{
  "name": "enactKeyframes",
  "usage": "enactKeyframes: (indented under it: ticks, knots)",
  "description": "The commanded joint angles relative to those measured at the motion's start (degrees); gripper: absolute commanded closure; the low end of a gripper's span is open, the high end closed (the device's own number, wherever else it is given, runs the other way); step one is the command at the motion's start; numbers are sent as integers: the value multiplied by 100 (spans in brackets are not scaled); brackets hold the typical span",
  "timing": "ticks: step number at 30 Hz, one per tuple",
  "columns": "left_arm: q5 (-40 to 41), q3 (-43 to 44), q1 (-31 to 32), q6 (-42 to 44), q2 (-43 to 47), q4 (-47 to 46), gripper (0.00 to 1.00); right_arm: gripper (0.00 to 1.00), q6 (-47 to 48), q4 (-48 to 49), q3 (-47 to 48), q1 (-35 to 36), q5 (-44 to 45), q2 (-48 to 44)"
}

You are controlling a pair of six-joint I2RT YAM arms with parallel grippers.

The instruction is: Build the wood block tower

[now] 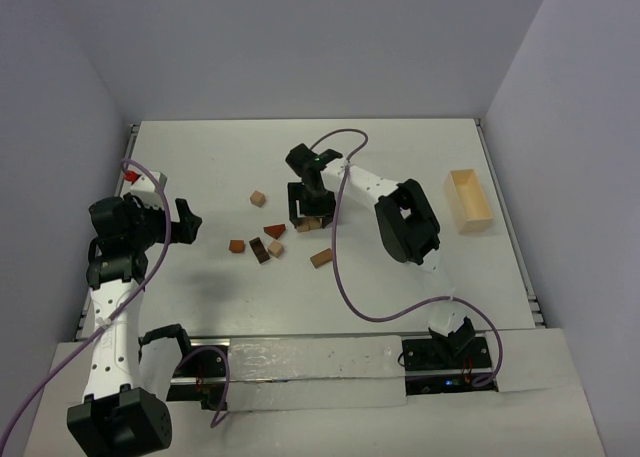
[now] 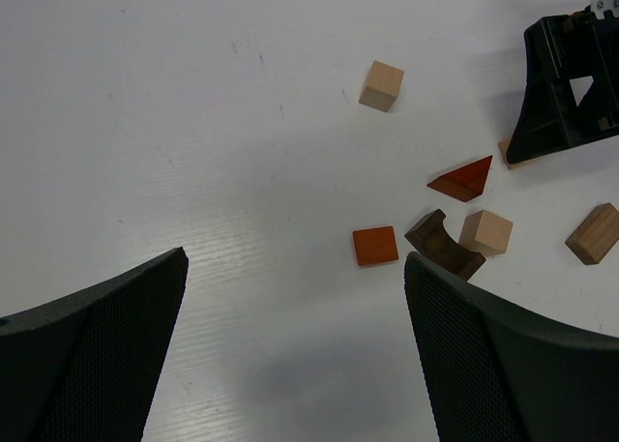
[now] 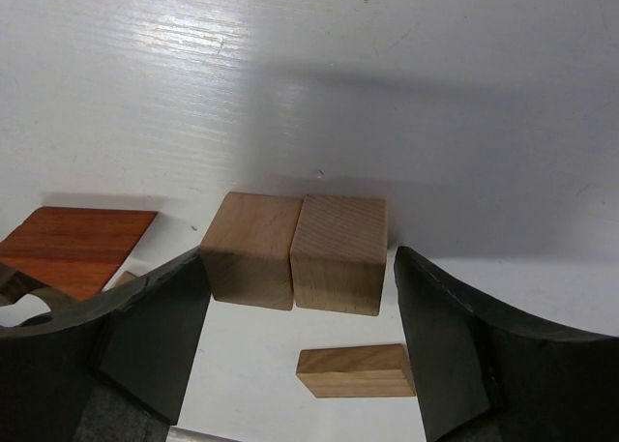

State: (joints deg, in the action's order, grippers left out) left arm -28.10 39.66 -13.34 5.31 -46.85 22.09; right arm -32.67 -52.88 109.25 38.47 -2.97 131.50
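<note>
- Right gripper (image 3: pixel 300 260): jaws apart, down at table level and straddling a pair of tan blocks (image 3: pixel 338 253); a slim gap shows at the right finger, so nothing is clamped
- The pair of tan blocks stands side by side, faces touching, flat on the white table (image 1: pixel 400 147) near its centre; judged to be the tower's base course
- Left gripper (image 2: pixel 295 268): jaws wide apart, nothing between them, held above bare table well to the left of the blocks
- Loose pieces, none stacked: lone tan cube (image 2: pixel 382 84) off on its own; triangular roof piece (image 2: pixel 462 179); reddish-brown square block (image 2: pixel 374 246); dark brown arch block (image 2: pixel 445 246) touching a small tan cube (image 2: pixel 486 232); tan bar (image 2: pixel 593 233) lying just in front of the pair
- Pale wooden box (image 1: pixel 470 200) sits well apart at the right side; no part in the stack
- Progress — early: at most the bottom layer is set, no second level exists
- Outstanding — all six loose pieces to be placed, the roof piece presumably last
- Risk noted: closing on the pair could push it out of line
</note>
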Motion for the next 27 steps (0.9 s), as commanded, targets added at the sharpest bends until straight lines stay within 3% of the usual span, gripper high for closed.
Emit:
enactKeyframes:
  ticks: [1,8,22,27]
  knots:
    - [7,91,-41,-26,1,-187,1,15,-94,-38,118,91,229,-61]
    - [10,89,-46,-30,-8,-187,1,1,61,39,2,216,236,-437]
    - [-109,78,-46,57,81,-149,1,0,1261,104,-531,310,230,-1961]
    - [-326,86,-46,228,132,-58,1,0,2211,-37,-302,299,-34,-2316]
